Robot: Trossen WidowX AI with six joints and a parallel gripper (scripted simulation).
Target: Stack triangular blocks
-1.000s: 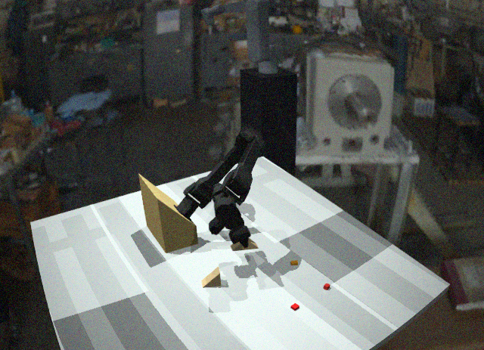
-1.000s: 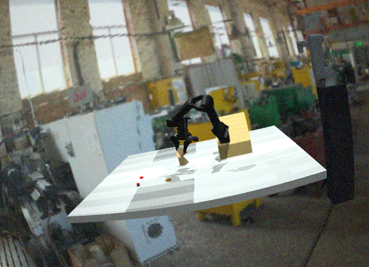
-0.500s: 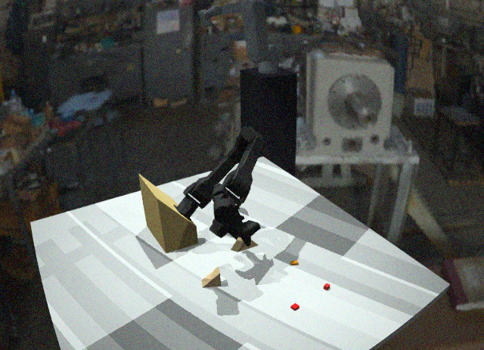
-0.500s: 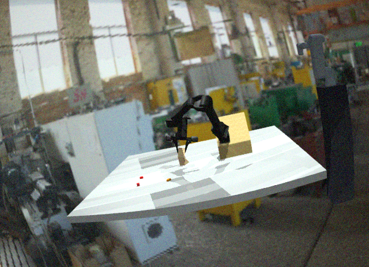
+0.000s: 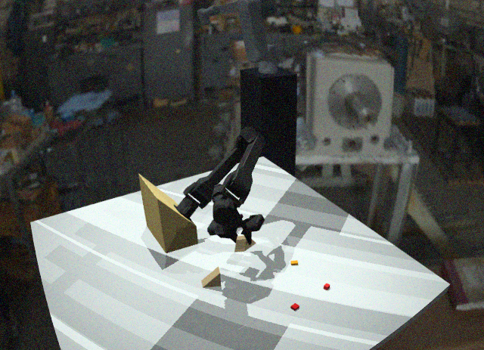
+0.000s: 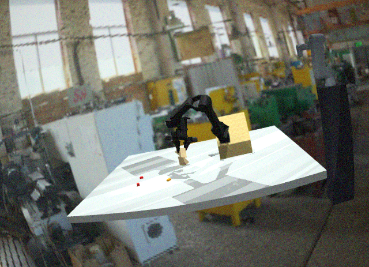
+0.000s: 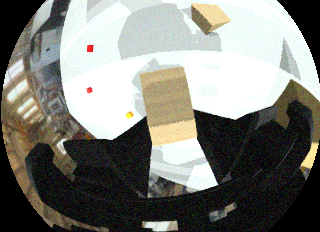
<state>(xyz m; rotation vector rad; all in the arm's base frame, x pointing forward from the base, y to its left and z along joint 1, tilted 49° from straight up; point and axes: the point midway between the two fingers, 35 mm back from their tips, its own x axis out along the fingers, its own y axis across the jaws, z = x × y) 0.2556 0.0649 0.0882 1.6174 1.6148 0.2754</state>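
One tan triangular block sits on the white table. In the top view its triangular end is dark and its light face rises to the right. My gripper is shut on the other tan triangular block and holds it raised over the table, apart from the first block. In the exterior view the held block appears just above the first one. The wrist view shows the first block farther out, to the upper right. Fingers partly hide the held block.
A large tan wedge stands close to the arm's lower part. A small orange piece and two small red pieces, one red piece and another red piece, lie on the table to one side.
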